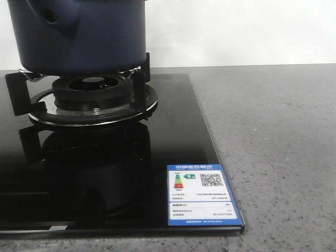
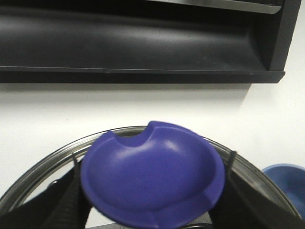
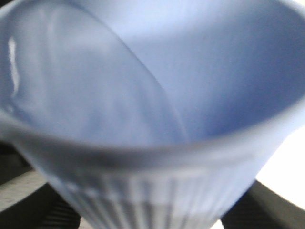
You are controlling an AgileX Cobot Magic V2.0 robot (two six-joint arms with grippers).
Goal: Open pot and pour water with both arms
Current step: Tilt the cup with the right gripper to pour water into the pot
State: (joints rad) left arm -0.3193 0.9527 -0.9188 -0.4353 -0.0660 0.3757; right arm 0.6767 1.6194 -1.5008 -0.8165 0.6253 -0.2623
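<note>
The dark navy pot [image 1: 79,31] stands on the gas burner [image 1: 94,92] at the far left of the front view; its top is cut off and its stubby handle [image 1: 52,16] faces me. Neither gripper shows there. In the left wrist view my left gripper [image 2: 152,214] is shut on the blue knob [image 2: 152,176] of a glass lid with a steel rim [image 2: 47,160], black fingers [image 2: 57,200] on either side. In the right wrist view my right gripper [image 3: 150,210] is shut on a ribbed light blue cup [image 3: 152,95] that fills the frame, blurred.
The burner sits in a black glass hob [image 1: 173,136] with a blue-and-white label [image 1: 202,194] near its front right corner. Grey speckled counter [image 1: 278,157] lies to the right. A black range hood [image 2: 143,38] hangs on the white wall. The cup's rim [image 2: 286,174] shows beside the lid.
</note>
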